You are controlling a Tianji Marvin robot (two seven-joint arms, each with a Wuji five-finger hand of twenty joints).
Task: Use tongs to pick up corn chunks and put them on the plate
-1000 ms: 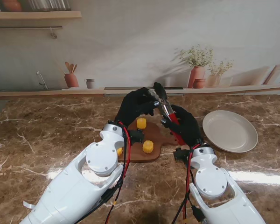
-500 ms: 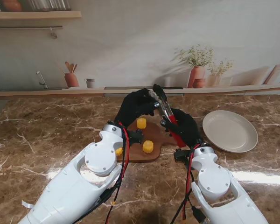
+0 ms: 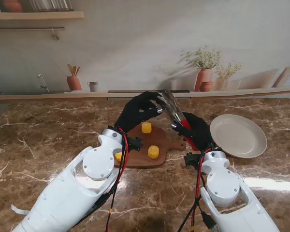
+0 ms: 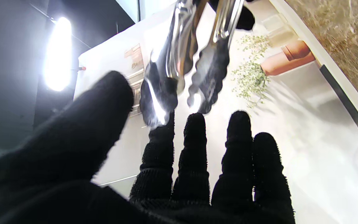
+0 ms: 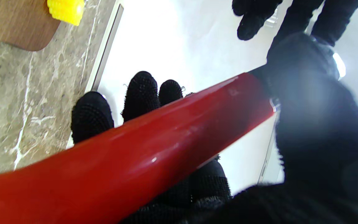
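My right hand [image 3: 195,133] is shut on the red handle [image 5: 166,146] of the tongs [image 3: 172,107]. It holds them above the table with their steel tips [image 4: 182,62] pointing away from me and nearly together. My left hand [image 3: 137,113] is raised beside those tips with its fingers [image 4: 194,149] spread and holding nothing; the index fingertip is at or just short of one tip. Three yellow corn chunks lie on the wooden board [image 3: 166,140]: one far [image 3: 146,127], one near [image 3: 153,152], one half hidden by my left wrist [image 3: 118,156]. The white plate [image 3: 238,135] lies to the right.
A marble counter [image 3: 48,140] stretches to a low back ledge with terracotta pots and plants [image 3: 205,77] on the right and a utensil pot [image 3: 73,82] on the left. The board lies between my arms, with the plate just past my right hand.
My right hand has shifted a little to the right with the tongs. My left hand's fingers, which were around the tongs' tips, now stand open beside them.
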